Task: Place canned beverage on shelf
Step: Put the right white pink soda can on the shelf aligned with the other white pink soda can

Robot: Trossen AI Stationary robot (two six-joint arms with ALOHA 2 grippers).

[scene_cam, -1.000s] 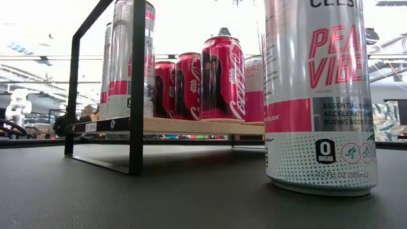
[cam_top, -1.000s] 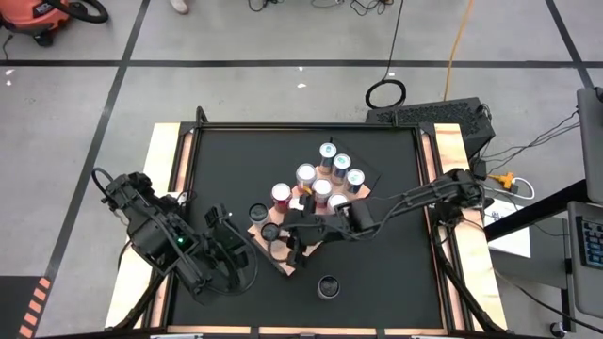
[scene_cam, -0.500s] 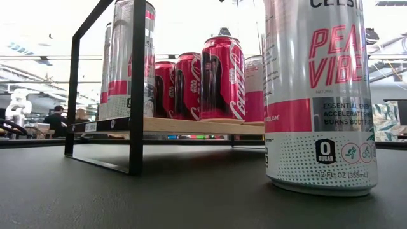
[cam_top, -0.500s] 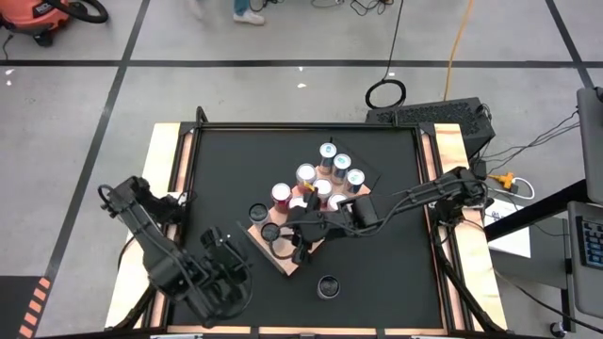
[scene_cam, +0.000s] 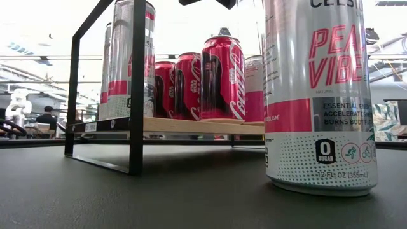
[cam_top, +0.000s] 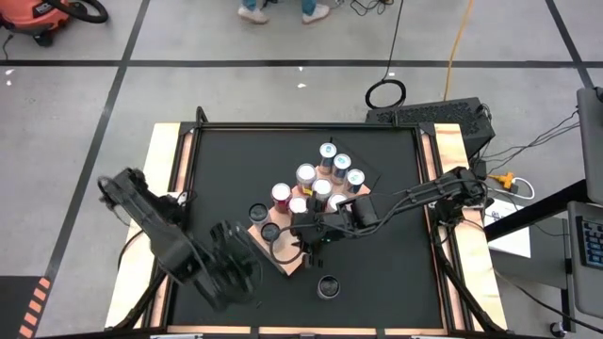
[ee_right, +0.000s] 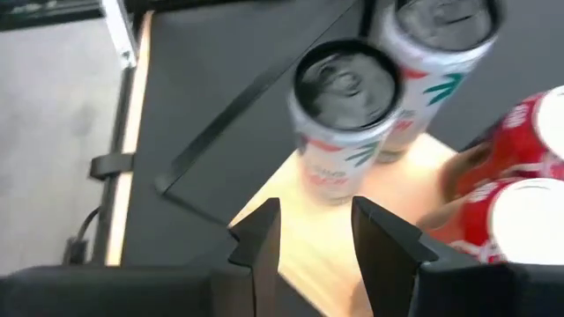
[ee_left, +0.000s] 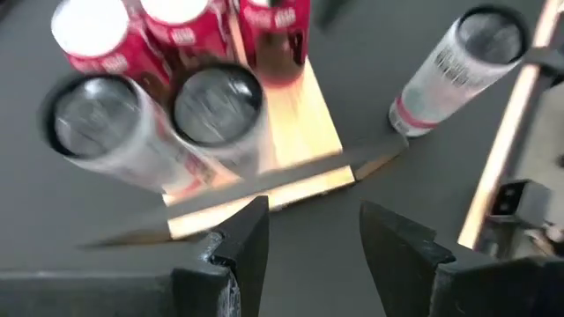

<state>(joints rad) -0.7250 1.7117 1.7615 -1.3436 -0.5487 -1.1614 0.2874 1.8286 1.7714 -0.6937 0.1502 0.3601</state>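
Note:
The shelf [cam_top: 294,266], a light-brown board on a black frame, stands mid-table and carries several red and silver cans [cam_top: 322,187]. The board also shows in the low view [scene_cam: 191,126]. A loose silver-and-pink can [cam_top: 328,285] stands upright on the black tabletop near the shelf's near corner, large in the low view [scene_cam: 320,95] and in the left wrist view [ee_left: 445,75]. My left gripper [cam_top: 247,252] is open and empty off the shelf's near-left edge [ee_left: 308,238]. My right gripper [cam_top: 303,240] is open and empty above the shelf's near end [ee_right: 313,233].
The table has raised wooden side rails [cam_top: 168,179] at left and right. The shelf's black frame post [scene_cam: 137,89] rises above the board. Bare tabletop lies toward the far-left corner [cam_top: 226,160]. A person's feet [cam_top: 283,11] show on the floor beyond the table.
My left arm has swung toward the table's near edge and right, bringing its gripper closer to the shelf's near-left edge. My right gripper has shifted a little toward the table's right edge above the shelf. The cans have stayed put.

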